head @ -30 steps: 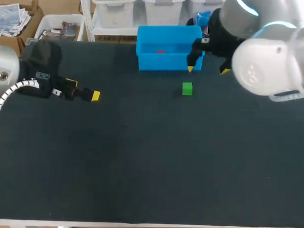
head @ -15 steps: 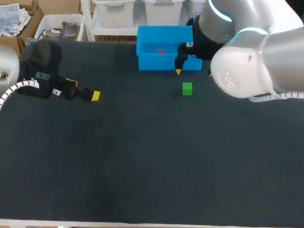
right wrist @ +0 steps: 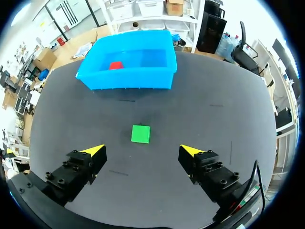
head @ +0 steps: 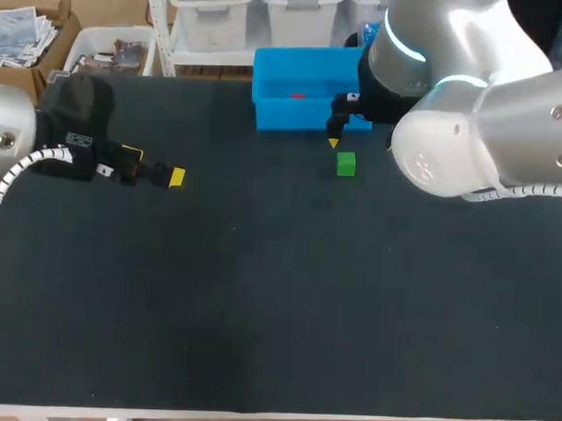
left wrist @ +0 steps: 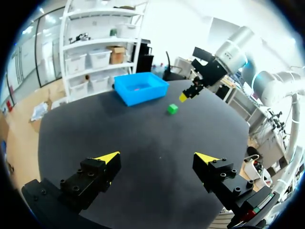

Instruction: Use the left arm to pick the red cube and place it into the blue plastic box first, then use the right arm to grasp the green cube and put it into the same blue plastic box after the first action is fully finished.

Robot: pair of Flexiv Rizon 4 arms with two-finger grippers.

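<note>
1. My right end effector [right wrist: 141,150] is spread, with the green cube [right wrist: 140,134] on the bench [head: 259,311] just ahead of it.
2. The red cube [right wrist: 116,65] lies inside the blue plastic box [right wrist: 126,82].
3. My left end effector [left wrist: 157,157] is spread, well apart from both.

green cube [right wrist: 140,134]: bare table [right wrist: 214,95] on all sides | blue plastic box [right wrist: 127,62]: top open, wall just beyond cube
</note>
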